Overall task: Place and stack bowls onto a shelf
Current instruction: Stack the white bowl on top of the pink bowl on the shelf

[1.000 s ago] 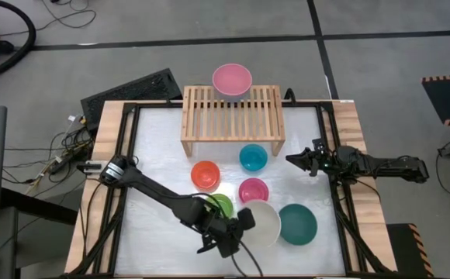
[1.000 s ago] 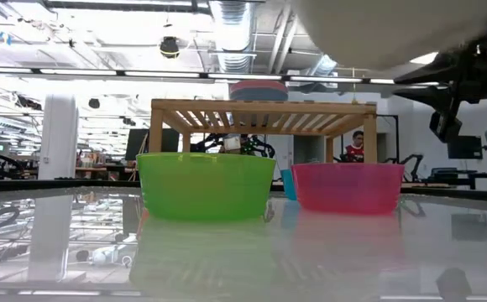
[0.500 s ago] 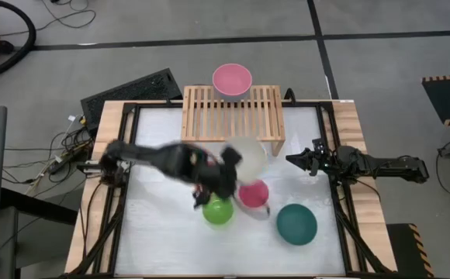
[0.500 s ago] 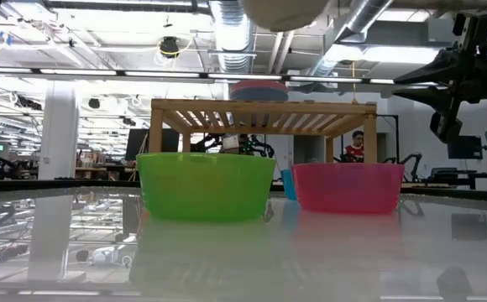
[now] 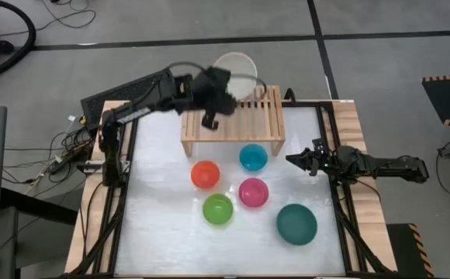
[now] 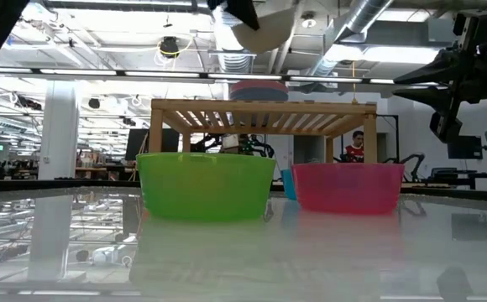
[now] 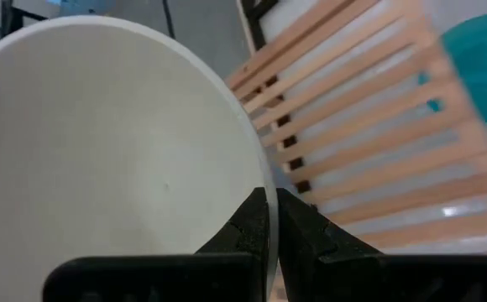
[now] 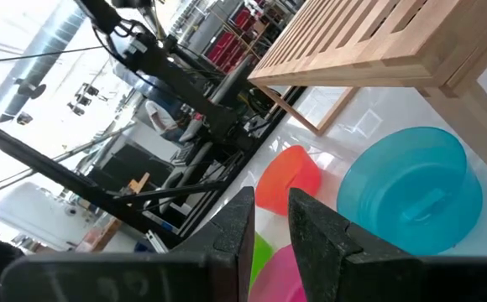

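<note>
My left gripper (image 5: 219, 91) hovers over the far part of the wooden shelf (image 5: 233, 120), shut on the cream-white bowl (image 5: 239, 71). In the low view that bowl (image 6: 262, 18) hangs high above a pink-over-blue stack (image 6: 258, 88) on the shelf's top. From above, the cream bowl covers that stack. The red (image 5: 205, 174), cyan (image 5: 253, 157), magenta (image 5: 254, 191), lime green (image 5: 218, 209) and dark teal (image 5: 297, 223) bowls rest on their bases on the table. My right gripper (image 5: 290, 160) waits part open at the table's right edge. My left gripper pinches the cream-white bowl's rim (image 7: 269, 201), one finger (image 7: 248, 225) inside the bowl and one (image 7: 301, 228) outside. It comes at the rim from the table's left. The bowl is lifted clear, high over the shelf's far edge.
The shelf stands at the table's far middle, its slatted top bare apart from the stack at its far edge. Five bowls cluster on the table between the shelf and the near edge. A black keyboard (image 5: 128, 89) lies beyond the far left corner.
My left gripper has carried the cream-white bowl from low at the near edge, beside the teal bowl, up and toward the far edge. It passed over the small bowls and now hangs above the shelf's far side. The bowls on the table have stayed put.
</note>
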`<act>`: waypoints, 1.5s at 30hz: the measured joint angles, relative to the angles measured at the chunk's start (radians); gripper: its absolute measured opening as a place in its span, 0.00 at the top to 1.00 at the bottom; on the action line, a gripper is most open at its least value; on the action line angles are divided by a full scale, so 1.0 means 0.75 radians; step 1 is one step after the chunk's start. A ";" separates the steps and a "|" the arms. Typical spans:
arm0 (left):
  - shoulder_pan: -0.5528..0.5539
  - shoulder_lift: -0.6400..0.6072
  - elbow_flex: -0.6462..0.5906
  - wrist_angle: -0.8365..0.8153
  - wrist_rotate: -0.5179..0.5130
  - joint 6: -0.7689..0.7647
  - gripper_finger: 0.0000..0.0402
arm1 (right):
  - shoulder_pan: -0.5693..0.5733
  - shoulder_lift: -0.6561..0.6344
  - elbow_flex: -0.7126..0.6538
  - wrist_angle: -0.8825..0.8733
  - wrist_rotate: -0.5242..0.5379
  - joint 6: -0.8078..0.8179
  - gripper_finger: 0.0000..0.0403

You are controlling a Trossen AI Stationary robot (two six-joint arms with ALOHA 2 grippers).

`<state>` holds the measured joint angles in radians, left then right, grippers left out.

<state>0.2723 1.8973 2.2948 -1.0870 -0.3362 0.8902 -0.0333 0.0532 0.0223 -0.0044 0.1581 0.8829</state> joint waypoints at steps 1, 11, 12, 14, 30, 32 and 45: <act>0.036 0.000 0.000 0.008 0.036 0.019 1.00 | 0.000 0.000 0.000 0.000 0.000 -0.001 0.74; 0.295 0.028 -0.002 0.035 0.343 0.152 1.00 | -0.001 0.000 0.000 0.001 0.006 -0.002 0.74; 0.312 0.038 -0.009 0.025 0.364 0.178 1.00 | -0.003 0.000 0.000 0.002 0.018 -0.002 0.74; 0.336 0.048 -0.010 0.027 0.407 0.218 1.00 | -0.003 0.000 0.000 0.006 0.053 -0.006 0.74; 0.443 0.140 -0.012 -0.007 0.541 0.347 1.00 | -0.003 0.000 -0.001 0.019 0.148 -0.023 0.74; 0.437 0.138 -0.011 0.006 0.561 0.369 1.00 | -0.003 0.000 -0.001 0.019 0.148 -0.023 0.74; 0.421 0.171 -0.011 -0.034 0.596 0.372 1.00 | -0.003 0.000 -0.001 0.018 0.151 -0.034 0.74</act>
<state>0.5878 2.0255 2.2868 -1.1126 0.1107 1.1690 -0.0353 0.0532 0.0216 0.0093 0.2710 0.8574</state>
